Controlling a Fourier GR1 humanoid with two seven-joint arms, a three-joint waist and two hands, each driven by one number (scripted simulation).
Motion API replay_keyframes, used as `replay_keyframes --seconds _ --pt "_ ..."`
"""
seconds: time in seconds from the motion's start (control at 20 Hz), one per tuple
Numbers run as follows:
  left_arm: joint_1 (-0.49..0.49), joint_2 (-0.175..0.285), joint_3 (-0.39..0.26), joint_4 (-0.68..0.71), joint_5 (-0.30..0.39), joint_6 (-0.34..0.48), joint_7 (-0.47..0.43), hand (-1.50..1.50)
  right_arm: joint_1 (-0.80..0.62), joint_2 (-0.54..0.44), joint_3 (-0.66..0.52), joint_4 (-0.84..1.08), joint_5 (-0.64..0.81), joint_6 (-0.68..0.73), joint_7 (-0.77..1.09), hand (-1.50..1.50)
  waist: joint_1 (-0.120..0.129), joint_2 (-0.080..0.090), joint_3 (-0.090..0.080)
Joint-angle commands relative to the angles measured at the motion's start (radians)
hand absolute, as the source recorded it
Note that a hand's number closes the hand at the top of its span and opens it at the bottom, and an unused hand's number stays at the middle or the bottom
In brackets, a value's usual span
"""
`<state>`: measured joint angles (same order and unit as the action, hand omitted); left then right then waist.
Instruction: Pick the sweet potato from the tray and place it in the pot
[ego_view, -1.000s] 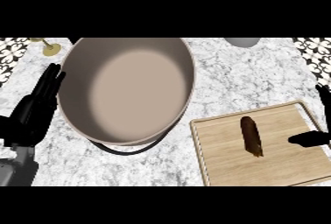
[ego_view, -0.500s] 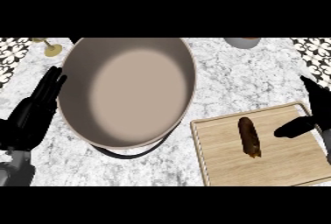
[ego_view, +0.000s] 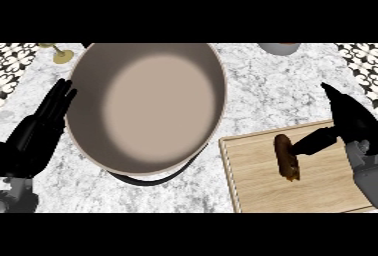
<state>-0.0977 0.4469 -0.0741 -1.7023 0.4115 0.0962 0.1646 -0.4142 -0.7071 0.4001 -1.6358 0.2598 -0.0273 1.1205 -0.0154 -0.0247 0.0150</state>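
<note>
Sliding in from the right edge of the frame, the right robot hand (ego_view: 348, 122) has come leftward over the tray since half a second ago. Its thumb (ego_view: 314, 142) now reaches the upper end of the sweet potato, touching it or just short of it; I cannot tell which. The fingers are spread rather than wrapped round anything, so no grasp has been made. The approach looks nearly complete and closing on the vegetable appears to be the step in hand.

Across the marble counter (ego_view: 280, 95) nothing else has shifted. The large round pot (ego_view: 155, 110) fills the upper left and middle of the frame, empty. The wooden tray (ego_view: 325, 185) lies at lower right, just beside the pot's rim. The left robot hand (ego_view: 40, 135) rests open at the left edge, fingers up, close beside the pot's wall. The sweet potato (ego_view: 286, 159) lies lengthwise on the tray's left half, not yet lifted. A grey bowl (ego_view: 279, 47) sits at the top right and a gold goblet (ego_view: 60, 54) at upper left.
</note>
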Motion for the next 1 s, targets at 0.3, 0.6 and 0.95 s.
replay_keyframes --seconds 0.3,0.6,0.95 --pt "0.054 -0.100 -0.145 0.018 0.037 -0.063 0.080 0.00 0.009 0.101 0.084 0.028 0.086 0.003 0.193 -1.50 -0.003 0.027 -0.018" --pt "0.081 -0.094 -0.136 0.033 0.023 -0.077 0.078 0.00 0.019 0.078 0.101 0.059 0.144 0.046 0.217 -1.50 -0.018 0.027 -0.020" --pt "0.060 -0.115 -0.136 0.027 -0.002 -0.057 0.092 0.00 0.060 0.106 0.096 0.075 0.174 0.043 0.187 -1.50 -0.028 0.028 -0.018"
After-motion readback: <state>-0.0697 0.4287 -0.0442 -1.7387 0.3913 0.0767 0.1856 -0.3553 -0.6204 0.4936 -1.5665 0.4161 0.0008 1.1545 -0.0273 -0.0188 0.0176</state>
